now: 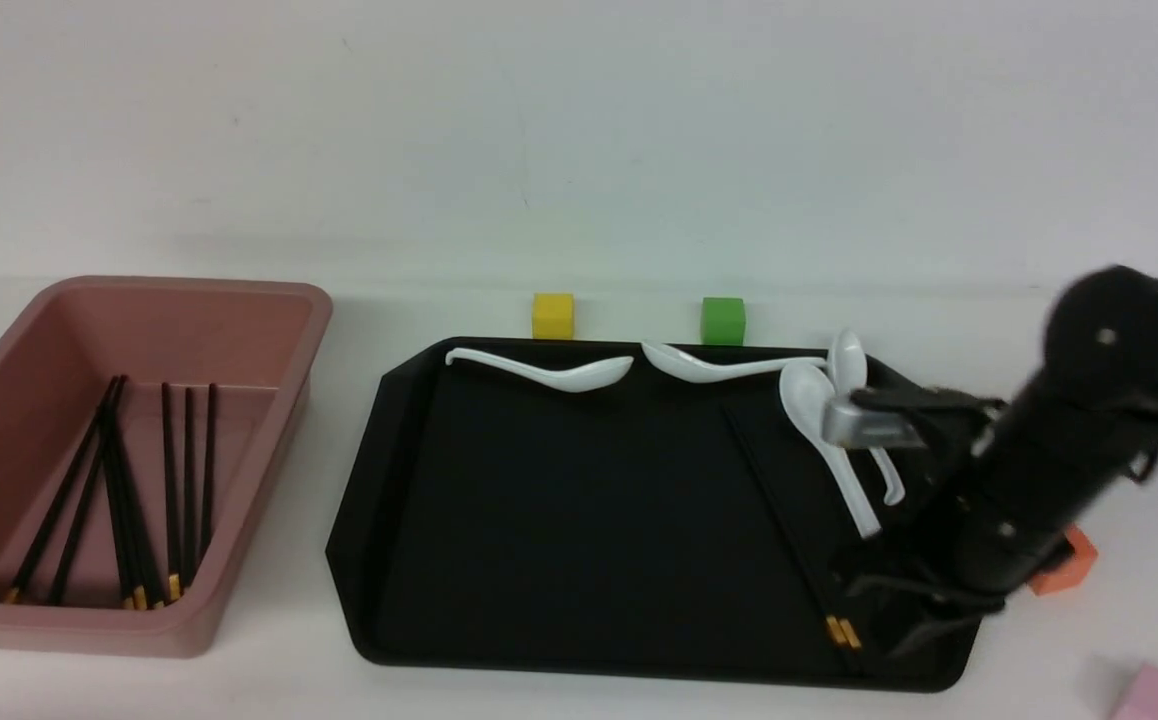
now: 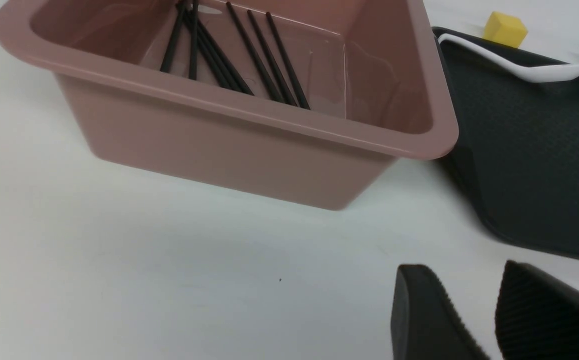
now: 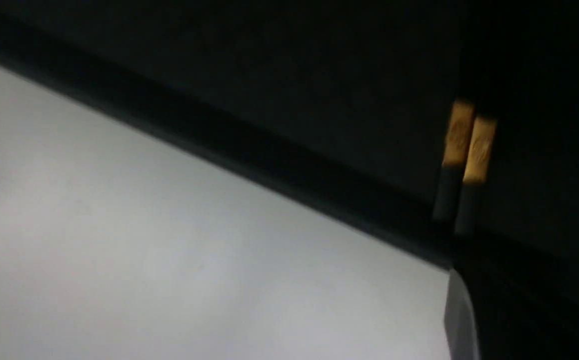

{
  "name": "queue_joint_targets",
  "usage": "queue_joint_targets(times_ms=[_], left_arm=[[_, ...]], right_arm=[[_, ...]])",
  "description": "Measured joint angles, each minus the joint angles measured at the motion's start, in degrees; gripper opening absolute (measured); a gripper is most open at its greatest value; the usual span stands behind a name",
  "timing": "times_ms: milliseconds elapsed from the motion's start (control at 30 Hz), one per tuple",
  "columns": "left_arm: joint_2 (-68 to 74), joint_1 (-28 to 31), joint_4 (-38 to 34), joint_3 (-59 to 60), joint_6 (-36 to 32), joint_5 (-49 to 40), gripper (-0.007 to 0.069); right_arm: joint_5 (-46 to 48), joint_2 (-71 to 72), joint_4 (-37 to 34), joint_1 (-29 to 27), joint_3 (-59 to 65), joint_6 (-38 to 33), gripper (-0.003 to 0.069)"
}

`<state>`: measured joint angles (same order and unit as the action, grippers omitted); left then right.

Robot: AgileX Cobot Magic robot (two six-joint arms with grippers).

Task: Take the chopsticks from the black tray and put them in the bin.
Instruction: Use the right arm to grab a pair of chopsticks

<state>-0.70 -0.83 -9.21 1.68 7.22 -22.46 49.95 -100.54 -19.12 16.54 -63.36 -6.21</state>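
Chopsticks [image 1: 779, 516], the pair still to be moved, lay close side by side in the right part of the black tray [image 1: 579, 500], their gold bands toward the near rim. The right gripper [image 1: 871, 612] was low over the tray just beside that banded end, blurred in the front view. Its fingers were closed; whether they touched either stick could not be told. The left gripper [image 2: 462, 265] had its fingers parted, with bare white surface between them, near the dusty-pink bin [image 2: 249, 145].

Around the pair, things were close. One white ceramic soup spoon [image 1: 844, 480] lay just beside it, between the sticks and the right arm [image 1: 1039, 430], and another spoon [image 1: 847, 360] lay past that one, partly hidden behind the arm. Two more spoons, the left one [image 1: 579, 377] and the middle one [image 1: 699, 370], lay along the far rim. Beyond that rim sat a yellow block [image 1: 553, 316] and a green block [image 1: 723, 320]. An orange block [image 1: 1069, 563] showed partly behind the right arm, and a pink block [image 1: 1157, 695] lay nearer the camera. The bin, left of the tray, already held several gold-banded black chopsticks [image 1: 189, 480], its raised walls around them.
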Motion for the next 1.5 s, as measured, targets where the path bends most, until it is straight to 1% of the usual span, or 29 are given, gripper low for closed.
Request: queue_joint_targets(times_ms=[67,133,167,233,267,300,367,500,567,633,900,967,1033,1067,1100,1133,1167,1300,1500], left_arm=[[0.00,0.00,0.00,0.00,0.00,0.00,0.0238],[0.00,0.00,0.00,0.00,0.00,0.00,0.0238],[0.00,0.00,0.00,0.00,0.00,0.00,0.0238],[0.00,0.00,0.00,0.00,0.00,0.00,0.0238],[0.00,0.00,0.00,0.00,0.00,0.00,0.0238],[0.00,0.00,0.00,0.00,0.00,0.00,0.0238],[0.00,0.00,0.00,0.00,0.00,0.00,0.0238],[0.00,0.00,0.00,0.00,0.00,0.00,0.0238],[0.00,0.00,0.00,0.00,0.00,0.00,0.0238],[0.00,0.00,0.00,0.00,0.00,0.00,0.0238],[0.00,0.00,0.00,0.00,0.00,0.00,0.0238],[0.00,0.00,0.00,0.00,0.00,0.00,0.0238],[0.00,0.00,0.00,0.00,0.00,0.00,0.0238],[0.00,0.00,0.00,0.00,0.00,0.00,0.0238],[0.00,0.00,0.00,0.00,0.00,0.00,0.0238],[0.00,0.00,0.00,0.00,0.00,0.00,0.0238],[0.00,0.00,0.00,0.00,0.00,0.00,0.0238],[0.00,0.00,0.00,0.00,0.00,0.00,0.0238],[0.00,0.00,0.00,0.00,0.00,0.00,0.0238]], right_arm=[[-0.11,-1.08,4.79,2.03,-2.36,4.39,0.0018],[-0.18,-2.06,7.70,3.42,-4.17,7.68,0.0035],[-0.37,-3.24,10.02,4.75,-5.49,9.92,0.0055],[-1.10,-4.93,12.26,6.52,-6.89,11.88,0.0106],[-1.15,-5.09,12.26,6.65,-6.97,11.93,0.0111],[-1.73,-6.36,12.64,7.47,-7.52,12.28,0.0152],[-2.82,-7.98,12.65,7.71,-7.89,12.83,0.0206],[-4.44,-10.33,13.87,7.70,-7.94,14.47,0.0295],[-4.86,-11.40,14.29,7.70,-7.94,14.87,0.0321],[-5.06,-11.82,14.81,7.70,-8.06,15.04,0.0331],[-4.18,-12.61,15.00,7.70,-8.91,15.48,0.0325],[-4.00,-12.67,15.19,7.70,-9.03,15.31,0.0287],[-3.73,-12.67,15.71,7.70,-9.03,14.57,0.0228],[-3.65,-12.67,16.01,7.63,-9.03,14.39,0.0186],[-3.53,-12.67,16.01,7.57,-9.08,14.34,0.0169],[-2.97,-12.74,15.95,7.52,-9.41,14.20,0.0135],[-2.64,-12.79,15.95,7.52,-9.63,14.14,0.0136],[2.56,-13.99,15.46,7.52,-12.94,12.27,0.0141],[17.18,-14.46,12.92,7.52,-22.98,7.59,0.0141]])
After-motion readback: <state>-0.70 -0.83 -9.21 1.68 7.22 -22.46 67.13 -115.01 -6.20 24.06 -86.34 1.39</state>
